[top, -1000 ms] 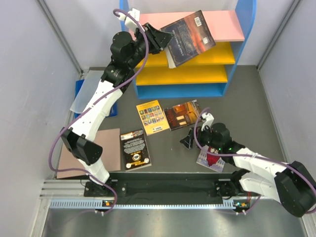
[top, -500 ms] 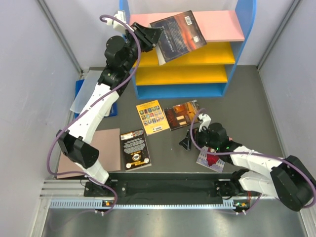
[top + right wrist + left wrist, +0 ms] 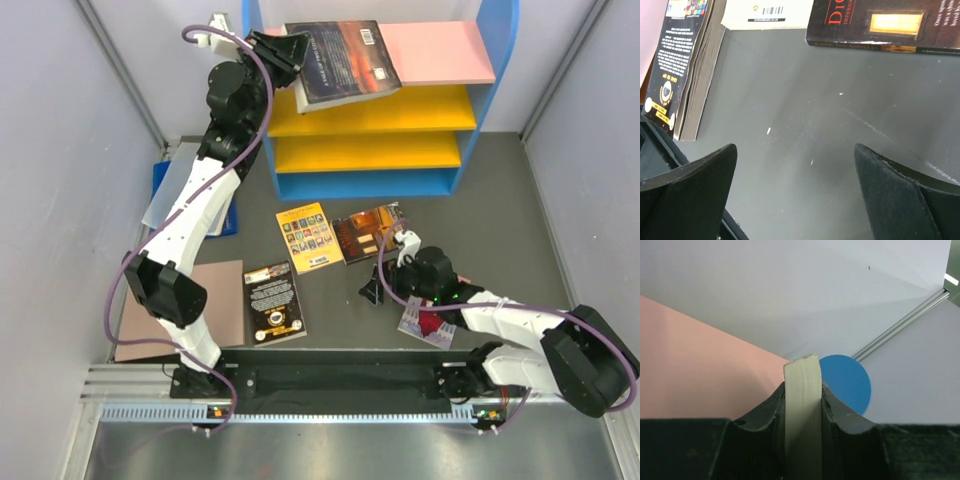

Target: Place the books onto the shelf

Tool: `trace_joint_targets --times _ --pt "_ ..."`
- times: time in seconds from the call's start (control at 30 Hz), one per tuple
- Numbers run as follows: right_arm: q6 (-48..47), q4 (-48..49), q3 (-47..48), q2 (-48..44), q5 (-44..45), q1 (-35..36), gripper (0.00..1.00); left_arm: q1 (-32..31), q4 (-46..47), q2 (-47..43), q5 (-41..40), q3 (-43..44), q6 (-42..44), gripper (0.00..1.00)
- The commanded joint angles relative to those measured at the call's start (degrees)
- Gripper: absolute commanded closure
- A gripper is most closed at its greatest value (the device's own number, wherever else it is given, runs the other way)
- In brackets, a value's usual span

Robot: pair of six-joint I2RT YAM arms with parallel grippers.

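Observation:
My left gripper (image 3: 296, 52) is shut on the edge of the blue-orange sunset book (image 3: 345, 62), held nearly flat over the left part of the shelf's (image 3: 497, 70) pink top board (image 3: 445, 52). The left wrist view shows the book's cream page edge (image 3: 802, 405) pinched between the fingers (image 3: 771, 412). On the table lie the yellow book (image 3: 308, 236), the dark orange-glow book (image 3: 368, 232), the black book (image 3: 274, 301) and the pale book (image 3: 428, 324), partly under the right arm. My right gripper (image 3: 374, 289) (image 3: 796, 185) hangs open and empty low over bare table.
A brown cardboard sheet (image 3: 222, 290) lies left of the black book. A translucent folder on a blue board (image 3: 172, 192) sits by the left wall. Two yellow boards (image 3: 380, 112) run below the pink one. Grey walls close in the left, right and back.
My left arm has swung the sunset book up and to the left, from tilted in front of the shelf to nearly level over the pink top board. The right gripper barely moved.

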Motion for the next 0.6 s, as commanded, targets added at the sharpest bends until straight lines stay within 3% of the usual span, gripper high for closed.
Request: trace_joint_targets --times 0.0,0.1,0.23,0.43,0.57 --pt "-0.79 -1.58 4.48 -2.05 1.43 0.80 0.00 0.86 10.76 0.89 0.95 5.80 -4.10 1.00" --pt "1.92 -4.58 8.70 -6.61 4.15 0.71 0.00 0.77 10.76 -0.07 2.11 3.36 -4.28 1.00" --pt "7.55 -0.73 14.41 -11.63 6.27 -0.60 0.00 0.77 11.91 -3.84 3.87 -2.18 -4.19 1.00" --pt "16.34 8.67 28.99 -2.94 1.18 -2.89 0.00 0.68 12.88 -8.94 5.44 -9.57 -4.11 1.00" --pt "23.53 19.37 29.98 1.72 -1.81 -3.77 0.00 0.42 13.22 -12.29 6.24 -14.92 -3.76 1.00"
